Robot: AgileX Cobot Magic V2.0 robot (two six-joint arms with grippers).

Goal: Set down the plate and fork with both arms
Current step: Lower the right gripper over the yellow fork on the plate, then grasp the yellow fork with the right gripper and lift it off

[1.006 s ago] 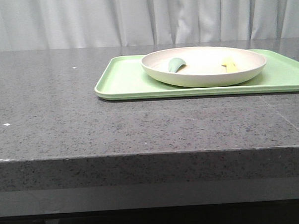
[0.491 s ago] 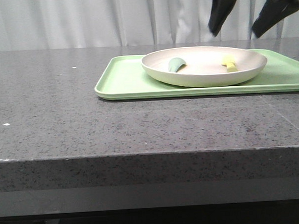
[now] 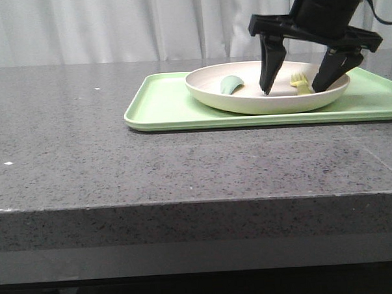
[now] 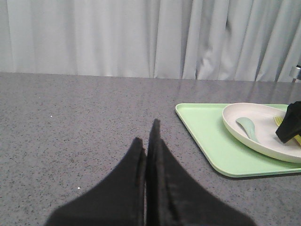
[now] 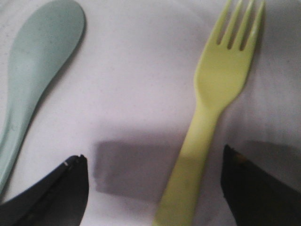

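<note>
- Lying flat in the plate, the fork runs front to back, tines pointing away toward the curtain.
- Right pincer straddles it, spread wide.
- Left pincer is pressed closed above the desk.

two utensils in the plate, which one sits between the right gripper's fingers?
The pale yellow fork, straddled by the open right gripper; the green spoon lies outside its fingers.
</note>
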